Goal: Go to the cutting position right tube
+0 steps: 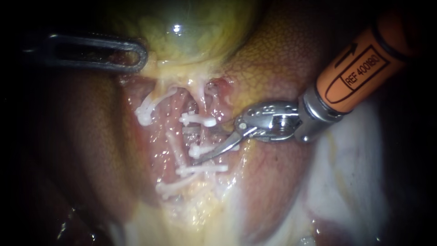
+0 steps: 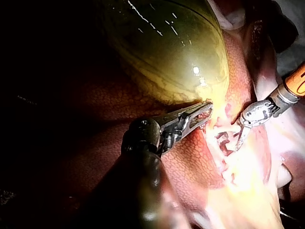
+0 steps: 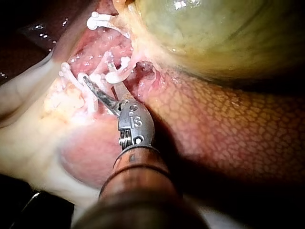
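— What sits closest to the camera?
— The right instrument [image 1: 205, 145]. Its orange shaft comes in from the side of the gallbladder [image 1: 191, 27], passing over the liver [image 1: 277, 68]. Its metal wrist lies below the gallbladder's lower edge.
— And its jaws?
— They are two thin curved blades, held apart with a plain gap between them. They point in under the gallbladder at the right tube [image 1: 195, 135].
— Where exactly is that tube?
— It runs away from the gallbladder's neck through the opened pink bed. Two white clips cross it: a first clip [image 1: 199, 120] close under the gallbladder and a second clip [image 1: 201, 151] farther from it. The blades reach the tube on the stretch between those two clips, and the tube lies at the gap between the blades. I cannot tell whether either blade touches it.
— Anything beside it?
— The left tube [image 1: 175, 146] also leads away from the gallbladder, just past the right tube from the wrist. It carries more white clips.
— And farther back?
— The left instrument [image 1: 136, 57]. Its slotted jaws are clamped on the pale tissue at the gallbladder's lower edge. Farthest back is the glossy green-yellow gallbladder, resting on the liver.
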### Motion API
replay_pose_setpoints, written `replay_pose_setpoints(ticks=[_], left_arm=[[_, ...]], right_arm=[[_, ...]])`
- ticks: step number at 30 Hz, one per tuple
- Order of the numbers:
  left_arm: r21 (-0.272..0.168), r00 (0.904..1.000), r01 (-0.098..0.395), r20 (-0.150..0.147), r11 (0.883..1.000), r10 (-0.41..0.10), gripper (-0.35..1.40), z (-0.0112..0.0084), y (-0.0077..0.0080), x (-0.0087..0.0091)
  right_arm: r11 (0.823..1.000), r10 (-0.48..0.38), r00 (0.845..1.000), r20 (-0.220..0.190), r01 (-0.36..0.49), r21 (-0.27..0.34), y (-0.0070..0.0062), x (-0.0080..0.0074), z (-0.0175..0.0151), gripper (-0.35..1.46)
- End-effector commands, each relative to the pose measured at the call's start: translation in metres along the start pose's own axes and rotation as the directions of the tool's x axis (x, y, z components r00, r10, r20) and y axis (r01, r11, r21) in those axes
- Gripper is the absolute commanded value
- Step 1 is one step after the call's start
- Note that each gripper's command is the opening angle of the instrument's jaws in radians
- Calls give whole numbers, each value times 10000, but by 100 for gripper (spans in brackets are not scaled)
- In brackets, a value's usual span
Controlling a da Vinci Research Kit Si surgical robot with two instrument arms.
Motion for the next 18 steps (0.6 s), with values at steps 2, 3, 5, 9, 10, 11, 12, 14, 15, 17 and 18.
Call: replay_pose_setpoints(ticks=[2,3,5,9,10,11,12,14,15,17,18], left_arm=[[1,10000,0,0,10000,0,-35,0,0,0],[1,10000,0,0,10000,0,-35,0,0,0],[1,10000,-1,0,10000,1,-35,0,0,0],[1,10000,-1,0,10000,1,-35,0,0,0],[1,10000,-1,0,10000,1,-35,0,0,0],[2,10000,-1,-1,10000,1,-35,0,0,0],[2,10000,-1,-1,10000,1,-35,0,0,0],[1,10000,-1,-1,10000,1,-35,0,0,0],[1,10000,-1,-1,10000,1,-35,0,0,0],[2,10000,-1,-1,10000,1,-35,0,0,0],[1,10000,-1,-1,10000,1,-35,0,0,0]], right_arm=[[9995,-118,9998,-134,122,288,2,1,8,29],[9989,-174,9995,-271,185,424,3,2,10,29],[9970,-272,9976,-637,317,701,4,3,13,29],[9930,-11,9917,-1289,163,1169,4,7,17,27],[9917,91,9899,-1415,92,1281,4,8,19,27],[9910,144,9887,-1491,58,1337,3,8,20,29],[9895,190,9866,-1620,46,1443,3,9,22,32],[9881,351,9837,-1766,-76,1537,1,11,25,39],[9877,397,9826,-1816,-111,1560,0,12,27,41],[9863,387,9812,-1893,-70,1650,-2,13,29,47],[9864,385,9811,-1896,-70,1644,-3,14,30,51]])
